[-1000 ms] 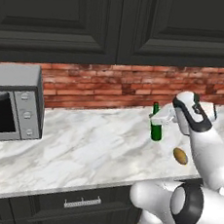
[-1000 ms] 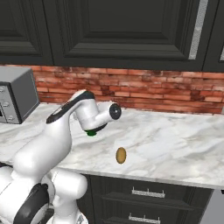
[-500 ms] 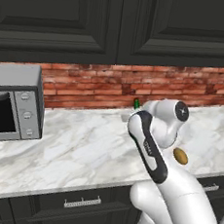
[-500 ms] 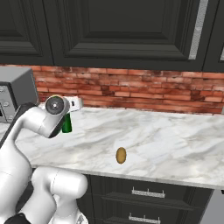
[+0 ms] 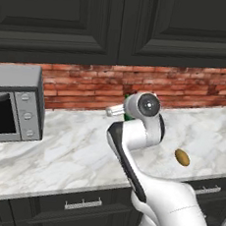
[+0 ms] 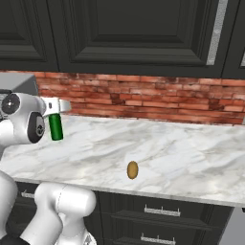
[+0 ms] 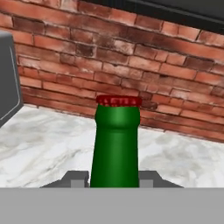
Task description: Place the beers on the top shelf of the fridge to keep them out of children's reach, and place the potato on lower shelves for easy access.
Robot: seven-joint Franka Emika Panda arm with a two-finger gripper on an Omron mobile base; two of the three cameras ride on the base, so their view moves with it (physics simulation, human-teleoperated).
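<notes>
Red brick is running behind the marble desk (image 5: 71,150), with dark cabinets hanging above and a microwave (image 5: 12,104) sitting at the far left. At the end of the white arm, the pincer (image 7: 114,177) is clamping on the dark green bottle (image 7: 115,144), its two tips sitting tight against either side of the neck, below the red cap (image 7: 118,101); in the right base view the bottle (image 6: 56,127) is hanging under the hand, apparently lifted clear of the desk. Being glass, it is likely stiff, smooth and breakable, and fairly heavy low down, so a hold on the narrow neck is risking swing or slip; a firm squeeze and slow travel are looking wise. Lying alone on the desk toward its front edge, well apart from the bottle, the potato (image 6: 132,170) is probably light, firm and easy to grip across its short width
</notes>
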